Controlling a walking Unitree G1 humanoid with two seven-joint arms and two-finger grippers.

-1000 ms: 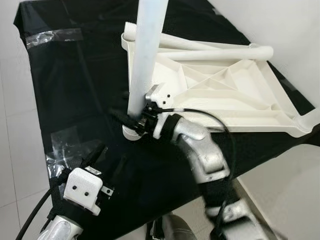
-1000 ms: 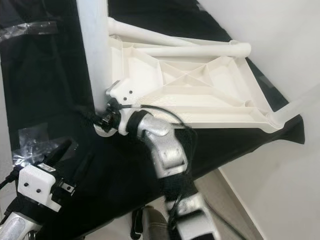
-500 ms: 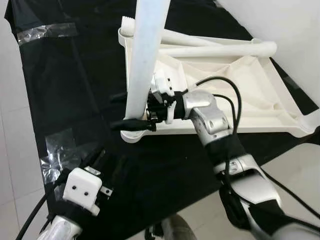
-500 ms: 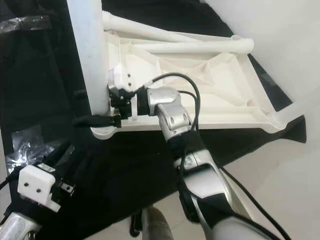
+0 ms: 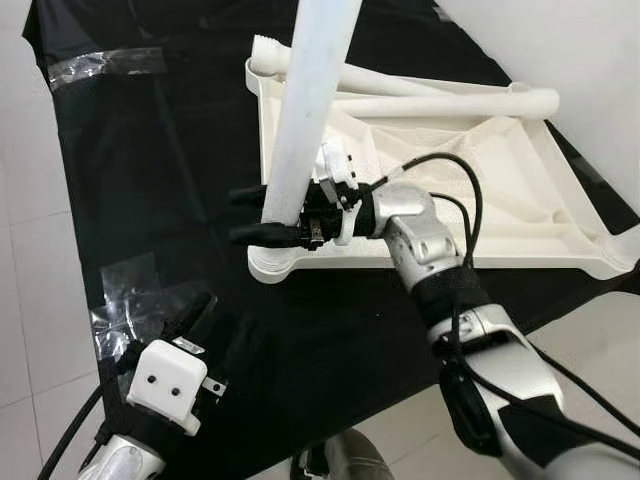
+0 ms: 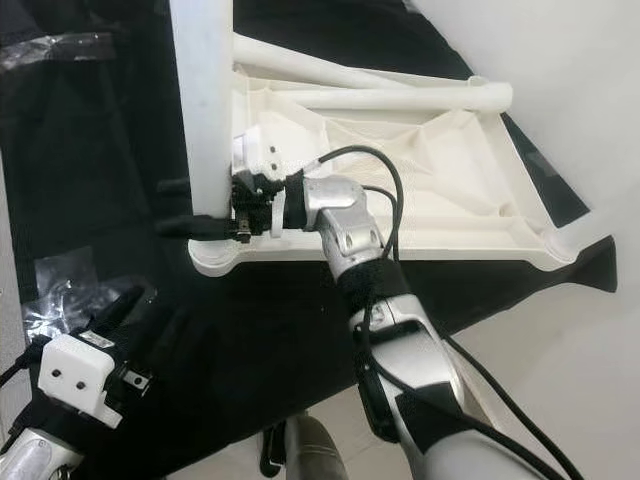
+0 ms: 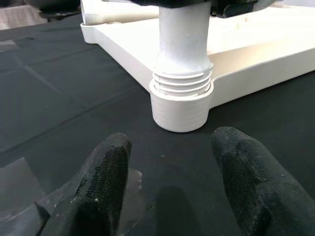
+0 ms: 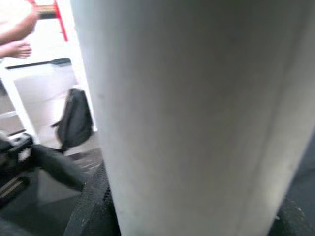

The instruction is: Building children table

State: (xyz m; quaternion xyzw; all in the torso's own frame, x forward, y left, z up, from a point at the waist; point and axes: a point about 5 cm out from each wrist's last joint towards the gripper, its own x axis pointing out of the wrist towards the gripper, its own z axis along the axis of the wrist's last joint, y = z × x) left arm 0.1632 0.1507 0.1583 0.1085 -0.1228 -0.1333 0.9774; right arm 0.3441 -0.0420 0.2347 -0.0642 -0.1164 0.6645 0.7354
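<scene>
With the right gripper jaws clasping the upright leg in the tabletop's near-left socket, threads still showing, a skewed turn could cross-thread it; the left gripper hovers open nearby.

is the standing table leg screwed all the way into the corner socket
Not fully. The table leg stands upright in the corner socket, but several thread rings show above the rim. The right hand grips it.
</scene>
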